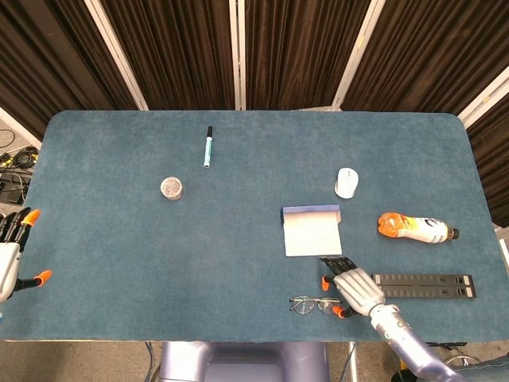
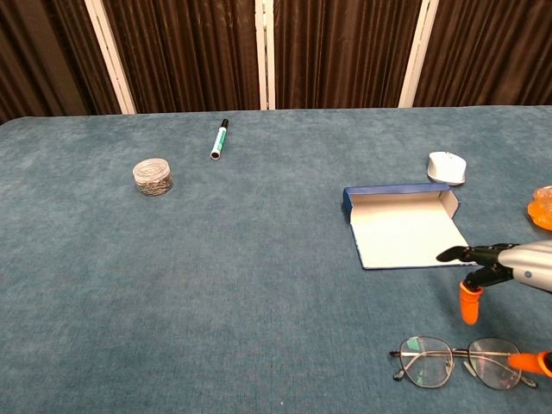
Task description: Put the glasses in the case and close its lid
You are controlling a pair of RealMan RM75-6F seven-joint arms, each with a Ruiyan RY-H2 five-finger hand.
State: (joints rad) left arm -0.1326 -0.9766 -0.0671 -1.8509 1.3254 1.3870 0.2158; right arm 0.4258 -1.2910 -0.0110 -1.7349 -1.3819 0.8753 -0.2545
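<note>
The thin-framed glasses [image 1: 313, 304] [image 2: 451, 360] lie flat near the table's front edge. Behind them the blue case [image 1: 312, 231] [image 2: 404, 228] lies open, showing its pale inside, with its raised wall toward the back. My right hand [image 1: 355, 287] [image 2: 516, 261] hovers just right of the glasses, between them and the case, fingers spread and holding nothing. One orange fingertip [image 2: 531, 363] is at the right end of the frame. My left hand [image 1: 11, 247] is open at the far left table edge, seen only in the head view.
A long black strip [image 1: 425, 285] lies right of my right hand. An orange bottle [image 1: 415, 228] lies on its side and a white mouse [image 1: 346, 182] [image 2: 447, 167] sits behind the case. A small round tin [image 1: 172, 188] [image 2: 153, 177] and a pen [image 1: 207, 146] [image 2: 219, 139] are at the back left.
</note>
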